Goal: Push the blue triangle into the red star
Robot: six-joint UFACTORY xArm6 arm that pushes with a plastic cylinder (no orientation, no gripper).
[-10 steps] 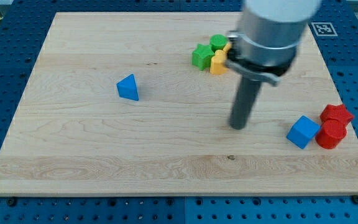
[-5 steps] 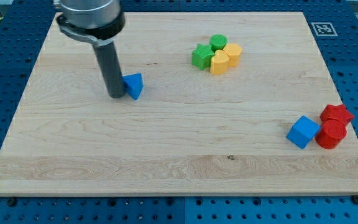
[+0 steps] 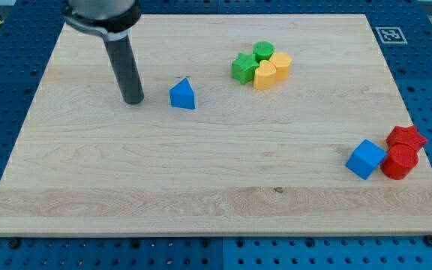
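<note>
The blue triangle point(image 3: 182, 95) lies on the wooden board point(image 3: 201, 180), left of centre near the view's top. My tip point(image 3: 133, 100) stands to its left, a small gap apart, not touching it. The red star point(image 3: 406, 138) sits at the view's far right, touching a red cylinder point(image 3: 398, 162) just below it. The rod runs up to the arm at the view's top left.
A blue cube point(image 3: 366, 159) sits just left of the red cylinder, touching it. A cluster at the top centre holds a green star point(image 3: 242, 68), a green cylinder point(image 3: 263, 51), a yellow heart point(image 3: 265, 75) and a yellow hexagon point(image 3: 281, 63).
My tip swept from the board's right side to the left of the blue triangle and pushed it. The triangle has slid right and slightly up; the tip now stands apart from it.
</note>
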